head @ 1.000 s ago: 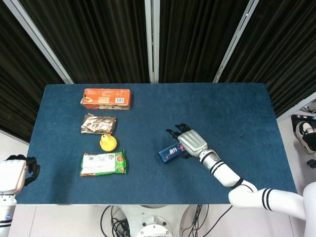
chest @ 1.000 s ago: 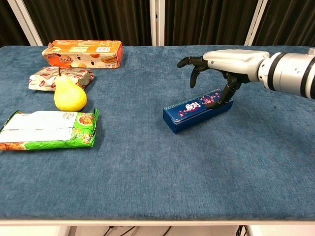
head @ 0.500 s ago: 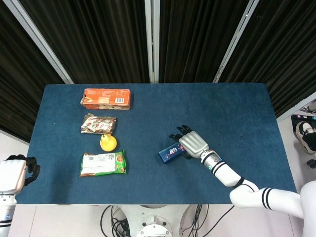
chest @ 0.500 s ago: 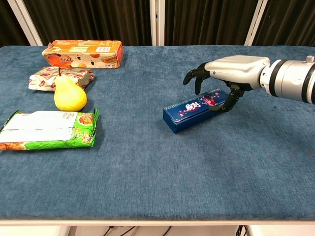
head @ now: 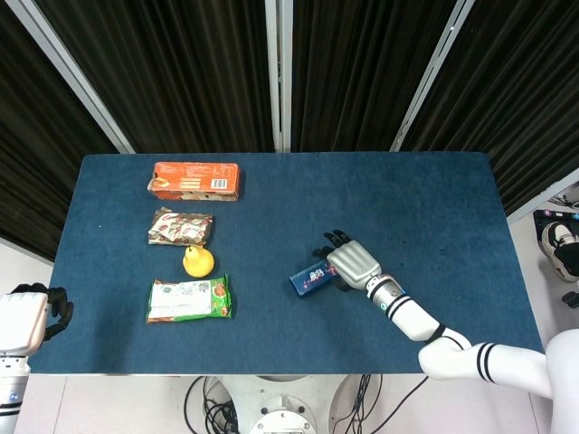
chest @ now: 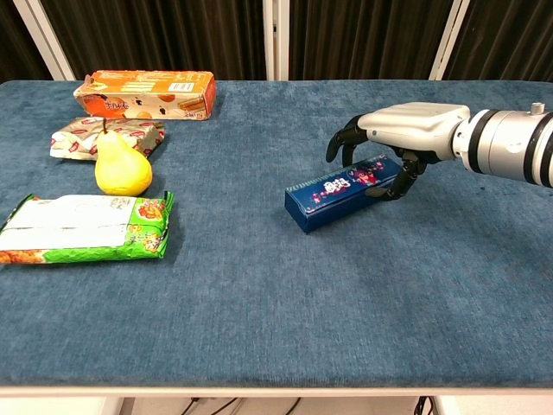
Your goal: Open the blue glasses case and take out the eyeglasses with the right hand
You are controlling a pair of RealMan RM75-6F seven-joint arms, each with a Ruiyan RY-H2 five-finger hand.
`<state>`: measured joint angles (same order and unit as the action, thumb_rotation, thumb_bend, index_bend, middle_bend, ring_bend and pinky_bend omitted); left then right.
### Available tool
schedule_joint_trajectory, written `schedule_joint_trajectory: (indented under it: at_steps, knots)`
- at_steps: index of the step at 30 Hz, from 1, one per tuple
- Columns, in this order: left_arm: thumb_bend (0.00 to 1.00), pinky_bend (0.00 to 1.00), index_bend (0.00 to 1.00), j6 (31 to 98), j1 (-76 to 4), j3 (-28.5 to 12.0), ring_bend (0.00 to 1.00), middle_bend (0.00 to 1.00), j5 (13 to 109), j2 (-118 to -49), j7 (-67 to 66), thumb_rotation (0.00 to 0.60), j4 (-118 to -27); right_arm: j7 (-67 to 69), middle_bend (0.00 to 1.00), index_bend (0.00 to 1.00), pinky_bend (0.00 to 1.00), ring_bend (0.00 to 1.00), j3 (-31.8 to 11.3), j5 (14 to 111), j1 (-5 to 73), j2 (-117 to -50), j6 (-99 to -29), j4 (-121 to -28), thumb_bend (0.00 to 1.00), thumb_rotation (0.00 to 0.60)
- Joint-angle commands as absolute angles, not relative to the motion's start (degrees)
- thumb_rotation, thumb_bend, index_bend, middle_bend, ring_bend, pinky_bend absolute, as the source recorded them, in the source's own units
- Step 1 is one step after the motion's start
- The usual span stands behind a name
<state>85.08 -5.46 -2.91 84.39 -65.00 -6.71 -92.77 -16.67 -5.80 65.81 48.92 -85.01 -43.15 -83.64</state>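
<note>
At the lower left edge of the head view, the left hand [head: 27, 318] is hanging off the table [head: 434, 208], fingers curled, holding nothing. Right of centre, the closed blue glasses case [chest: 344, 192] is lying flat, the right hand [chest: 406, 138] clasping its right end between thumb and fingers.

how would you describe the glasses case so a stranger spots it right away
On the dark blue cloth table, look right of centre, under the right hand. The long blue rectangular glasses case lies there closed, the only item apart from the snack packets and the pear at left.
</note>
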Motion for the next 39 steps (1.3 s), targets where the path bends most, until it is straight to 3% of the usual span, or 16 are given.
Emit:
schedule_joint_trajectory:
  at_steps: [1, 14, 19, 26, 34, 36, 39]
  knots:
    - [0.41, 0.48, 0.71, 85.05, -5.47, -2.91, 0.53, 0.71, 84.37, -64.98, -6.65, 0.600, -92.79, -16.85, 0.29, 0.25, 0.00, 0.00, -5.73, 65.54, 49.04, -85.10, -42.94, -83.47, 0.36, 0.600]
    - [0.41, 0.48, 0.71, 85.01, -5.49, -2.90, 0.53, 0.71, 84.37, -64.95, -6.66, 0.600, -92.83, -17.03, 0.30, 0.26, 0.00, 0.00, -5.46, 65.05, 49.11, -84.61, -42.89, -84.06, 0.40, 0.600]
    - [0.41, 0.48, 0.71, 84.98, -5.49, -2.90, 0.53, 0.71, 84.34, -64.92, -6.56, 0.600, -92.84, -17.27, 0.31, 0.29, 0.00, 0.02, -5.39, 64.69, 49.24, -84.87, -42.79, -83.77, 0.50, 0.600]
    - [0.41, 0.48, 0.71, 84.96, -5.52, -2.88, 0.53, 0.71, 84.42, -64.91, -6.47, 0.600, -92.76, -18.13, 0.37, 0.36, 0.00, 0.08, -4.95, 63.66, 49.01, -83.69, -42.87, -84.99, 0.74, 0.600]
    - [0.41, 0.48, 0.71, 85.00, -5.49, -2.86, 0.53, 0.71, 84.45, -64.87, -6.40, 0.600, -92.85, -19.59, 0.41, 0.39, 0.00, 0.13, -5.18, 57.14, 49.73, -80.52, -40.80, -87.62, 0.90, 0.600]
    - [0.41, 0.48, 0.71, 84.96, -5.50, -2.85, 0.53, 0.71, 84.46, -64.84, -6.29, 0.600, -92.86, -19.66, 0.41, 0.39, 0.00, 0.13, -5.24, 55.26, 50.14, -79.66, -40.00, -88.40, 0.90, 0.600]
    - [0.41, 0.48, 0.71, 84.89, -5.52, -2.83, 0.53, 0.71, 84.47, -64.78, -6.13, 0.600, -92.87, -20.50, 0.39, 0.37, 0.00, 0.13, -5.36, 52.39, 51.11, -78.95, -39.41, -88.81, 0.81, 0.600]
